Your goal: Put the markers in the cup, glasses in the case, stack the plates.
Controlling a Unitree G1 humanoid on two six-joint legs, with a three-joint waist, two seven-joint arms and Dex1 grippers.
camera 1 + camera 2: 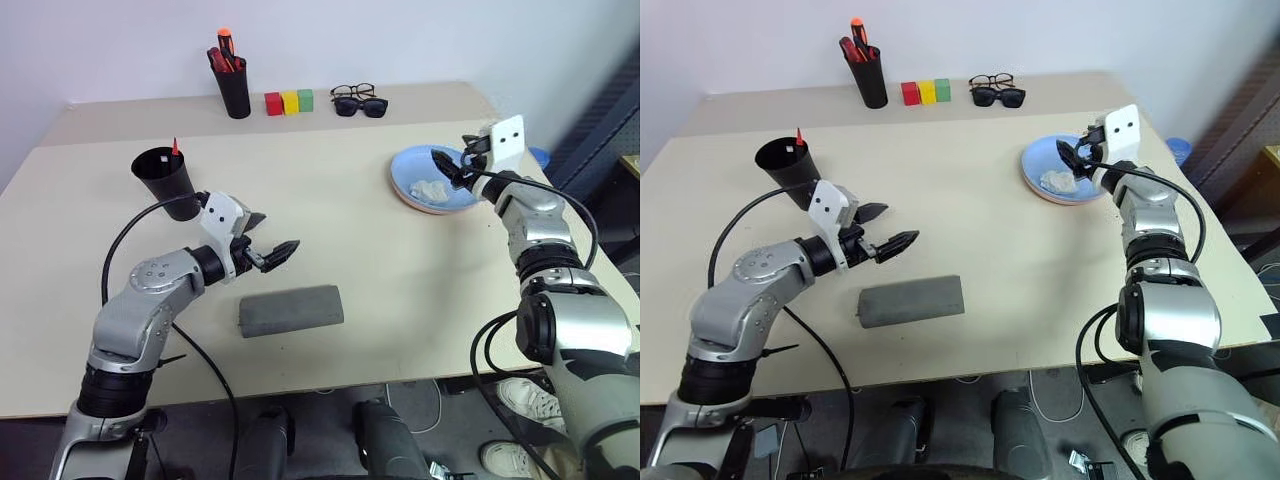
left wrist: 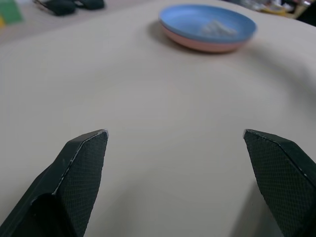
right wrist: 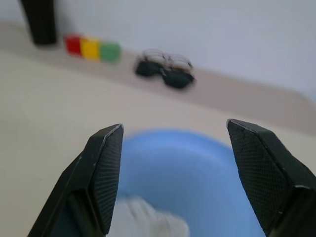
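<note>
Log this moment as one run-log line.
plates: blue stacked on pink | right gripper: open above plates | left gripper: open, empty | case: closed

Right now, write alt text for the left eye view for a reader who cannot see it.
The right tool hangs open over a blue plate stacked on a pink plate. The left tool is open above a closed grey case, near a black cup holding a red-tipped marker.
</note>
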